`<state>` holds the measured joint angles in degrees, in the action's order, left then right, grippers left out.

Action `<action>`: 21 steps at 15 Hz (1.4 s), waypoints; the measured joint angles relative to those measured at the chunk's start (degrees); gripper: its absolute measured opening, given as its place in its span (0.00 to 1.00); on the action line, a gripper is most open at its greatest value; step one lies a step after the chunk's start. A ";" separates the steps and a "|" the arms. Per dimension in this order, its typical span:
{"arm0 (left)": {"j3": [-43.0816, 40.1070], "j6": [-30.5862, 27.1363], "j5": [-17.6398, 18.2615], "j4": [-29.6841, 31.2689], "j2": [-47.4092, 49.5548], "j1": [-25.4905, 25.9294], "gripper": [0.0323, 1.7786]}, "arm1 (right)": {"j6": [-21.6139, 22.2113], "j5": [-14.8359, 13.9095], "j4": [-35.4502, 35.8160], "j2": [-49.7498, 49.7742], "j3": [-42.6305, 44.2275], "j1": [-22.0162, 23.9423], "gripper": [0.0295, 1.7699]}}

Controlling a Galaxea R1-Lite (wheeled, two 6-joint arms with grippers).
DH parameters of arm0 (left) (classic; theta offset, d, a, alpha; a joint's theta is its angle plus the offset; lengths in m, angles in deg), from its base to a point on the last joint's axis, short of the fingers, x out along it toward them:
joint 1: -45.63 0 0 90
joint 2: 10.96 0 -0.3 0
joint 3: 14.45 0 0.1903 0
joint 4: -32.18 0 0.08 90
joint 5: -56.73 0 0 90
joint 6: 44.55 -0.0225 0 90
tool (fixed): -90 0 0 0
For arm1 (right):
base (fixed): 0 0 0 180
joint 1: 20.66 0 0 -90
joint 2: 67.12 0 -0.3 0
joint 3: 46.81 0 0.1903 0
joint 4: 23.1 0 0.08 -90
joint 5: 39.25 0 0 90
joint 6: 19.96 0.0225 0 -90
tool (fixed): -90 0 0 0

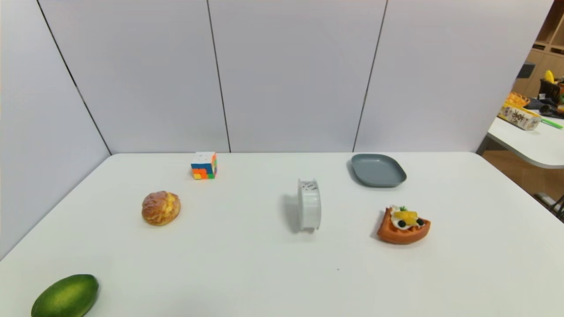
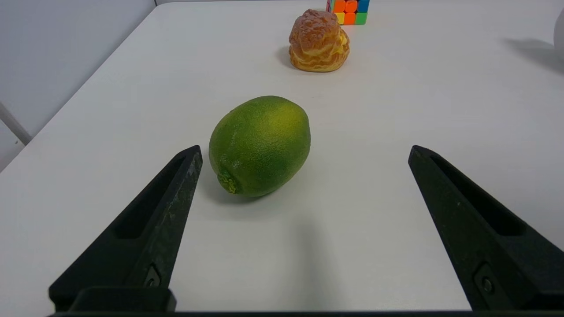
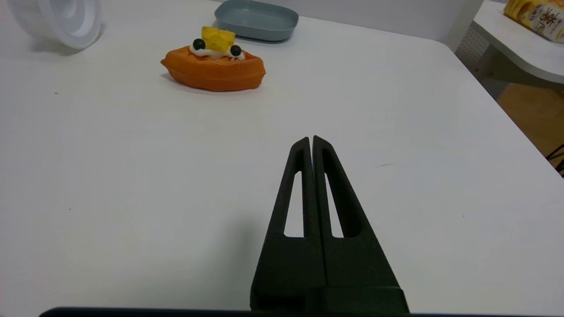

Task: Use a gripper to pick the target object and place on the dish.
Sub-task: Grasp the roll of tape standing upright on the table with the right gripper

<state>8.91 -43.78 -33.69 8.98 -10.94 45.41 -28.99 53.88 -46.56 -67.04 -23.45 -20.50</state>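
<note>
Your disc [image 1: 309,204] stands on edge at the head view's centre, dish [image 1: 378,170] to its upper right, both ahead of your right gripper [image 3: 312,140], pinched empty, likely nearer than the wide-open left gripper [image 2: 305,152].

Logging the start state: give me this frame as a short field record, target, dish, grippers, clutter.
target: white disc standing on its rim, table centre, untouched
dish: grey-blue plate, empty, far right of the disc, apart from it
left gripper: open, over table near green fruit
right gripper: shut, holding nothing
clutter: waffle, pastry, cube
</note>
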 joint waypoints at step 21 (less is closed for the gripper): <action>0.00 -0.02 0.00 0.00 0.00 0.00 0.95 | -0.09 14.20 1.77 -45.28 58.67 -0.02 0.01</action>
<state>8.91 -43.81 -33.69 8.98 -10.94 45.41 -29.08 68.08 -44.80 -112.32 35.23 -20.53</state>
